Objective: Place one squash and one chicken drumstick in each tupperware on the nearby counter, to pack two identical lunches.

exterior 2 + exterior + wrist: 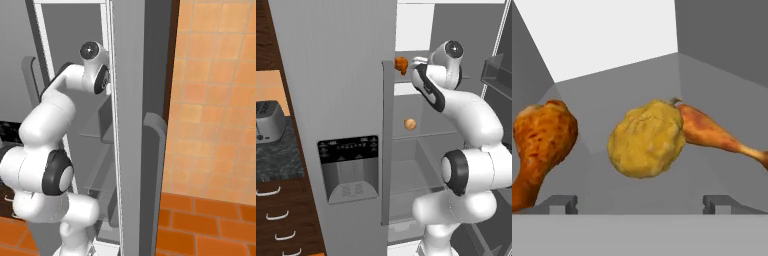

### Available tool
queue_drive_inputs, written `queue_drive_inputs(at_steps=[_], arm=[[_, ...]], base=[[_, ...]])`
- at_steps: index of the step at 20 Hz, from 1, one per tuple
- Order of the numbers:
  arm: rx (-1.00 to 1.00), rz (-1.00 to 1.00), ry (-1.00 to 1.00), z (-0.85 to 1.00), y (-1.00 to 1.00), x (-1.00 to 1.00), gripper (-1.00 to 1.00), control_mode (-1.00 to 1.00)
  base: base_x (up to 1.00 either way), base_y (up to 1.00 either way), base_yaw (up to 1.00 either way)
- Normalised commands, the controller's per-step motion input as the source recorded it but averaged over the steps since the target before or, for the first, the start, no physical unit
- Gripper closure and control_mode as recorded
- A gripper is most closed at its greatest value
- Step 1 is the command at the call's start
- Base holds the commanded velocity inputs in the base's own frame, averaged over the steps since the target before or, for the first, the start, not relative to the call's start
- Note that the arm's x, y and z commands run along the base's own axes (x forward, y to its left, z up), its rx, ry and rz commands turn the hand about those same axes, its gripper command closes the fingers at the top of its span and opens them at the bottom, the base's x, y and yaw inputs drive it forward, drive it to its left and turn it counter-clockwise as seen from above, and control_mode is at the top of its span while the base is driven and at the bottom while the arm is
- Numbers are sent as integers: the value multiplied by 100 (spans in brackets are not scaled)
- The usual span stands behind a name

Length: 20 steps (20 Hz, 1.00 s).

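Nearest to the hand camera are the two grey finger tips (pixel 562 202) of my tool (pixel 639 202), and they stand wide apart with nothing between them, so the tool is released. Just beyond them, in the middle, sits the knobbly yellow squash (pixel 646 145) on the grey fridge shelf (pixel 712 165). One chicken drumstick (pixel 543 142) stands to its left, a little apart. The second drumstick (pixel 712 132) lies to its right, and its thick end touches the squash or passes behind it; I cannot tell which.

From the left base view, my hand reaches into the upper shelf of the open fridge, beside a drumstick (pixel 401 65). The tan squash (pixel 410 124) rests on a lower shelf. The worktop (pixel 276 150) lies far to the left, with a toaster (pixel 268 121) on it; I do not see the containers there.

I judge that the step is to pick the yellow squash. To do it well, I should go straight forward, keep the squash centred, and close around its widest part. The right drumstick is the risk, because one finger may push it.
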Motion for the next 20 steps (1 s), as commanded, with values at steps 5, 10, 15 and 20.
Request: queue_drive_inputs(at_steps=[5, 10, 15, 20], arm=[[0, 0, 0, 0, -10, 50, -100, -100], [0, 0, 0, -7, -8, 46, -100, -100], [0, 0, 1, -23, -3, 29, 100, -100], [0, 0, 0, -35, 6, -17, 100, -100]], base=[[0, 0, 0], [0, 0, 0], [0, 0, 0], [0, 0, 0]])
